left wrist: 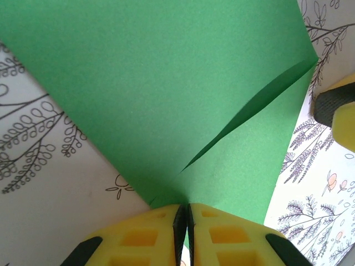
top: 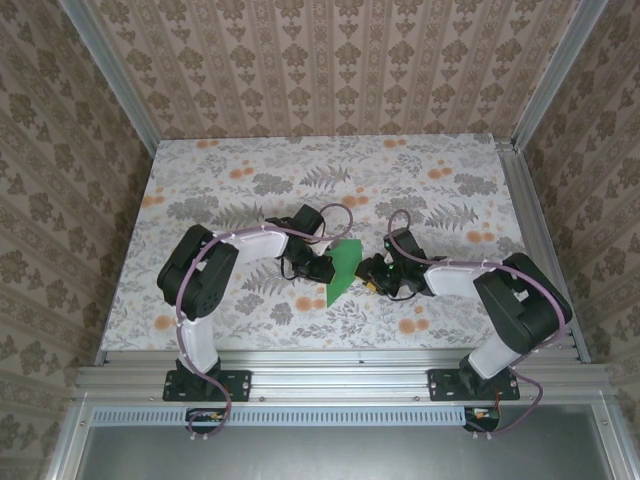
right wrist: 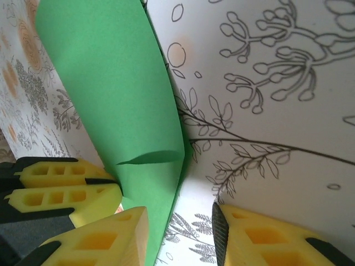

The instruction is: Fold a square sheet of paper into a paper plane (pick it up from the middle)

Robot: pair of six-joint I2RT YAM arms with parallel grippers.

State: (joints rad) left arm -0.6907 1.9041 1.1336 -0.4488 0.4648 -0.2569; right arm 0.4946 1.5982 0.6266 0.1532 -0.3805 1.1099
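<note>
The square sheet of paper (top: pixel 343 270) is bright green and folded over on itself into a narrow tapering shape with overlapping layers. It lies on the table between the two arms. My left gripper (left wrist: pixel 186 208) is shut on its lower edge, and the sheet (left wrist: pixel 166 83) fans out above the yellow fingers. My right gripper (right wrist: pixel 180 221) is open just right of the paper (right wrist: pixel 111 83). The paper's edge runs along the inner side of its left finger (right wrist: pixel 119 233), and bare table shows in the gap. In the top view the left gripper (top: pixel 325 268) and right gripper (top: pixel 368 275) flank the sheet.
The floral-patterned table (top: pixel 330 180) is bounded by an aluminium frame and patterned walls. The left gripper's yellow fingers (right wrist: pixel 61 185) sit close beside my right gripper, and one right finger (left wrist: pixel 338 111) shows at the edge of the left wrist view.
</note>
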